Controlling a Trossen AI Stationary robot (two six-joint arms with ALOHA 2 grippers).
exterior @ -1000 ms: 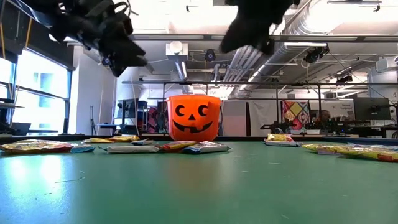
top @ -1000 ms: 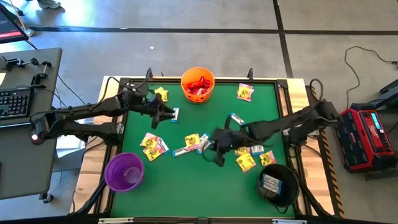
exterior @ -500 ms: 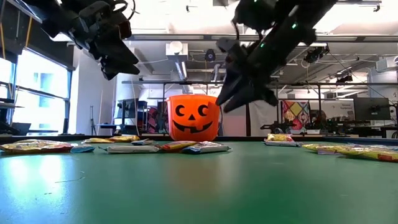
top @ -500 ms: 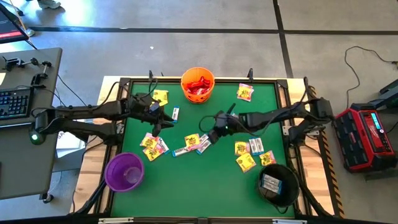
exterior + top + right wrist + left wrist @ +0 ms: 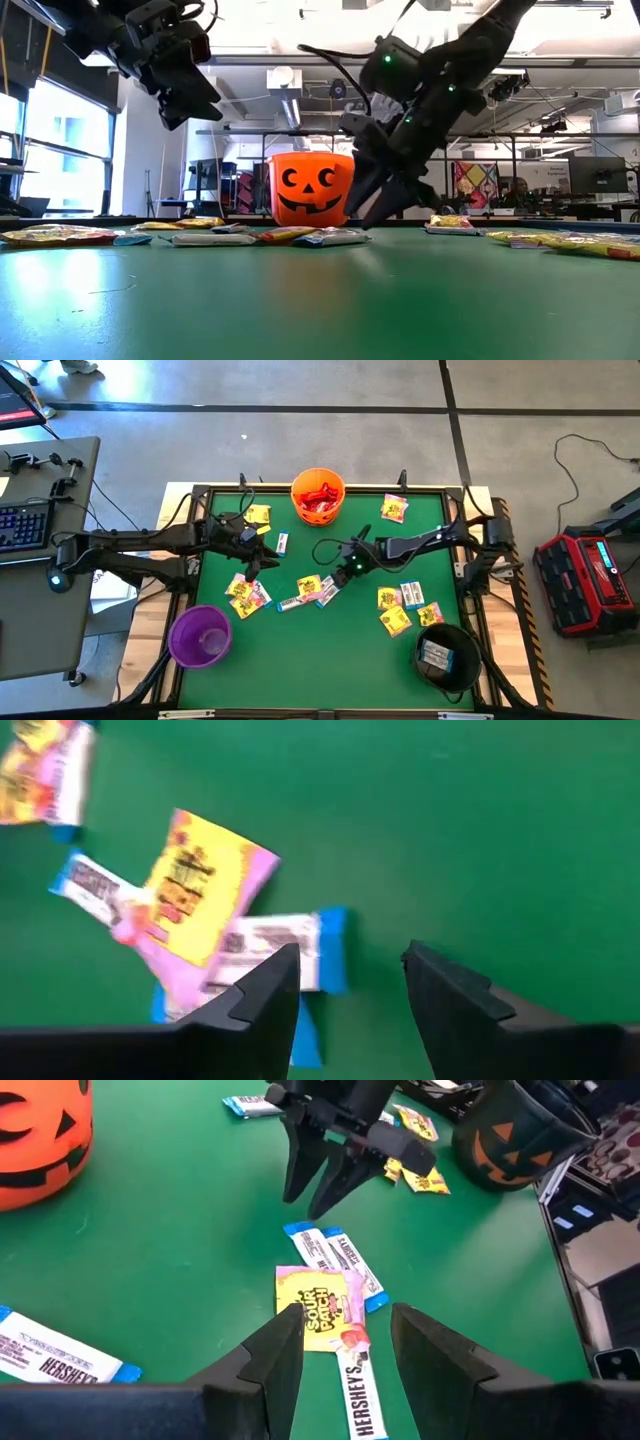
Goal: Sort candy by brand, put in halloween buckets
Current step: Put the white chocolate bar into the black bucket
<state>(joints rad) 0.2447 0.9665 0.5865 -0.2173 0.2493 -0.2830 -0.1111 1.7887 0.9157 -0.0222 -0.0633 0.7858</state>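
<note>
The right gripper (image 5: 345,572) hangs low over the middle of the green tabletop (image 5: 320,650), its fingers (image 5: 262,995) spread apart and empty, pointed down at a small cluster of candy (image 5: 318,590). In the right wrist view that cluster is a yellow-and-pink packet (image 5: 200,885) lying partly over a white-blue bar (image 5: 275,965); the open fingers straddle the bar's end, which suggests a pick of the white-blue brand is being lined up. The left gripper (image 5: 252,563) hovers above the tabletop's left side, fingers (image 5: 268,1360) likewise open and holding nothing, aimed toward the same central cluster, probably waiting so that the two arms do not meet over one packet. The orange bucket (image 5: 318,497) stands at the far edge, centre, and already holds red packets. The purple bucket (image 5: 200,637) sits at the near left corner, and the black bucket (image 5: 447,657) at the near right, with a white-blue bar inside it. Each bucket thus appears to be assigned one brand. Loose candy remains in several groups: beside the left gripper near the far left, at left of centre, at the far right, and right of centre near the black bucket. Sorting is judged to be well short of complete.
</note>
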